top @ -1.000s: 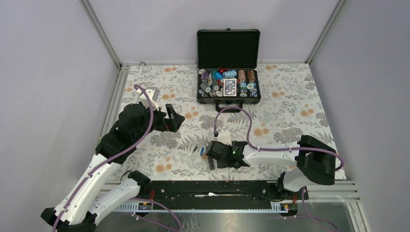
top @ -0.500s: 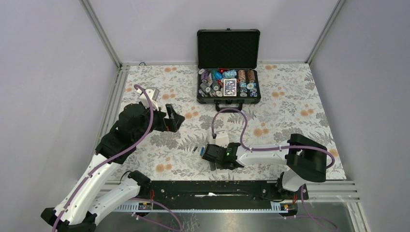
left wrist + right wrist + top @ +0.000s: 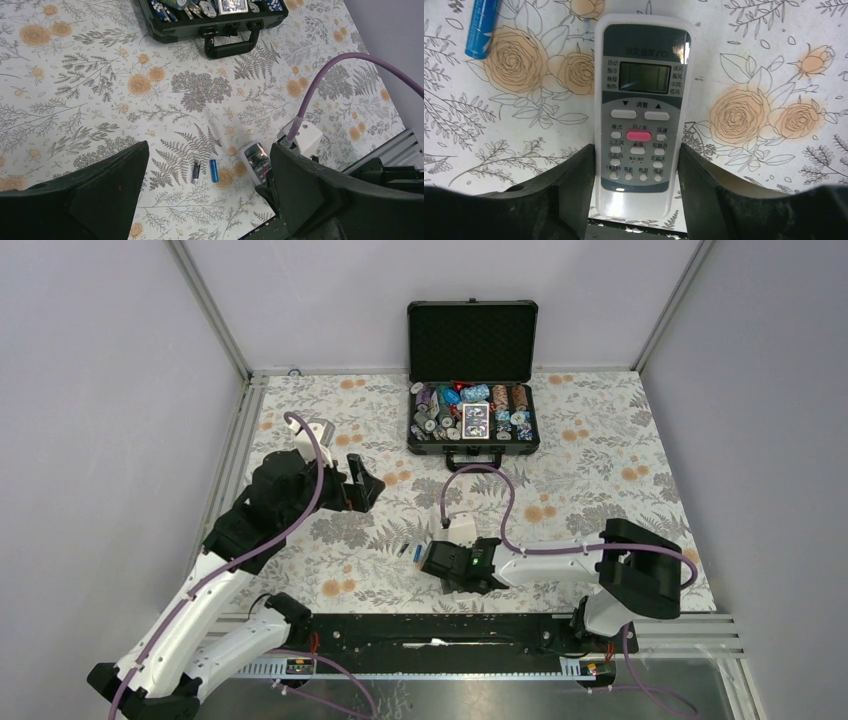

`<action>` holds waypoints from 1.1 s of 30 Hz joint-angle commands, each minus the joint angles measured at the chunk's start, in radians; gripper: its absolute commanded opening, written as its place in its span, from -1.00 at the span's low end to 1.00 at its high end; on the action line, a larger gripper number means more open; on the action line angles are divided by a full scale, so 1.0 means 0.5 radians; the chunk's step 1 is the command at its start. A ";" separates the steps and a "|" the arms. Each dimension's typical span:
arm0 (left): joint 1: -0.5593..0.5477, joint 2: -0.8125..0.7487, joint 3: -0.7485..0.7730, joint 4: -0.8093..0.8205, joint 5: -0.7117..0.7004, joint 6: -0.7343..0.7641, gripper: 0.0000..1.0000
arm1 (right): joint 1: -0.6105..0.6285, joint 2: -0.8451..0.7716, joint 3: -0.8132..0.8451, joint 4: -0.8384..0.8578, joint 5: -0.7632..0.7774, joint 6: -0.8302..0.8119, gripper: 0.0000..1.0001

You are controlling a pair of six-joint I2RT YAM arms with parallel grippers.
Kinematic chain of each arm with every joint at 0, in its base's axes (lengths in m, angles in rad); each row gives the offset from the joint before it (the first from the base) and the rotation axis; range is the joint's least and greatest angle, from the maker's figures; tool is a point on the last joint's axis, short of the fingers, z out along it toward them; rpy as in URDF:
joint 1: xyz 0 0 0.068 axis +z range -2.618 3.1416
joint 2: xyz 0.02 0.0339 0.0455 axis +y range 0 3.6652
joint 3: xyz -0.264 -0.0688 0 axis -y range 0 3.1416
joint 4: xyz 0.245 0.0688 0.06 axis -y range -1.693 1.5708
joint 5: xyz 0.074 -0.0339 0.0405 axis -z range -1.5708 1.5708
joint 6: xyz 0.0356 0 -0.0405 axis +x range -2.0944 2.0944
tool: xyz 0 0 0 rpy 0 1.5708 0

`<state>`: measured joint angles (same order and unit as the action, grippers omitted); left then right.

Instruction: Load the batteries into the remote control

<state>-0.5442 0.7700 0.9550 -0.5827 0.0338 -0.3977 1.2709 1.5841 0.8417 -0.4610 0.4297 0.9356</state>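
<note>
Right wrist view: remote control (image 3: 641, 100) lies between right claw (image 3: 636, 147) fingers, extending toward twelve o'clock; jaws part-open, grip unconfirmed.

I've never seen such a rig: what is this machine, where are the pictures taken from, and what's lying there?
Two robot arms stand at a flowered table. One picture looks down from above; the others come from cameras on each wrist. On the table lie a white remote control, a dark battery, a blue battery and an open black case of chips. The left gripper hangs open, empty. The right gripper straddles the remote's lower end; whether it grips yet, I cannot tell.
</note>
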 commanded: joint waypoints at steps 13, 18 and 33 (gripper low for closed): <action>0.008 0.127 -0.009 0.169 0.383 -0.090 0.98 | 0.014 -0.603 -0.235 0.286 0.030 -0.341 -0.95; 0.009 0.110 -0.096 0.299 0.541 -0.197 0.98 | -0.047 -0.853 -0.297 0.423 -0.077 -0.510 -1.00; 0.012 -0.083 -0.862 1.554 0.988 -0.911 0.98 | -0.412 -1.127 -0.307 0.732 -0.970 -0.737 -1.00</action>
<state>-0.5434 0.7319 0.5823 -0.1177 0.4194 -0.7113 1.1046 1.0645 0.6811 -0.1799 0.1097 0.6094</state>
